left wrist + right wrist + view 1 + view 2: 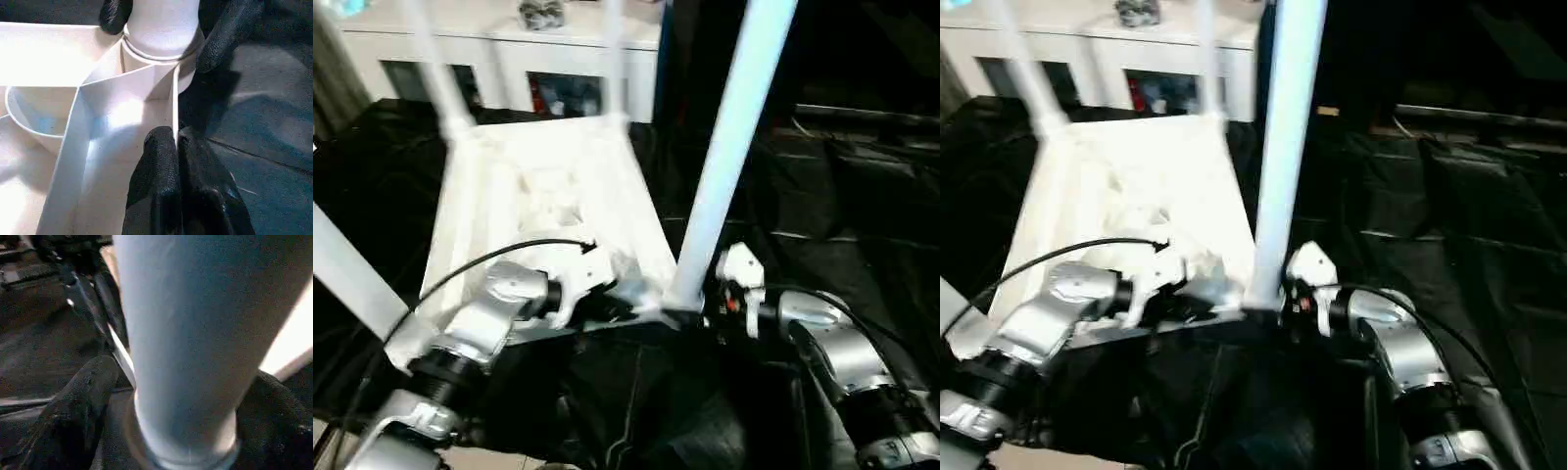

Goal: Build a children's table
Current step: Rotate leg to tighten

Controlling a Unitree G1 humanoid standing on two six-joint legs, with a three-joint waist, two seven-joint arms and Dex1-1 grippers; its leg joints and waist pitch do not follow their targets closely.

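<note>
The children's table lies upside down on the black cover, its ribbed white underside [548, 186] facing up. Four white legs stand in its corner sockets: far left [435, 69], far right [612, 59], near left [347, 269] and near right [729, 147]. My left gripper [176, 147] is shut on the tabletop's thin rim wall beside the near right socket [161, 54]. My right gripper [690, 315] stands open around the base of the near right leg [186, 333]. One of its fingers [73, 416] is a little apart from the tube.
A black cloth [862, 196] covers the work table, with its front edge just below my forearms. A white cabinet [509, 49] stands behind the table. A black cable [489, 257] arcs over my left forearm.
</note>
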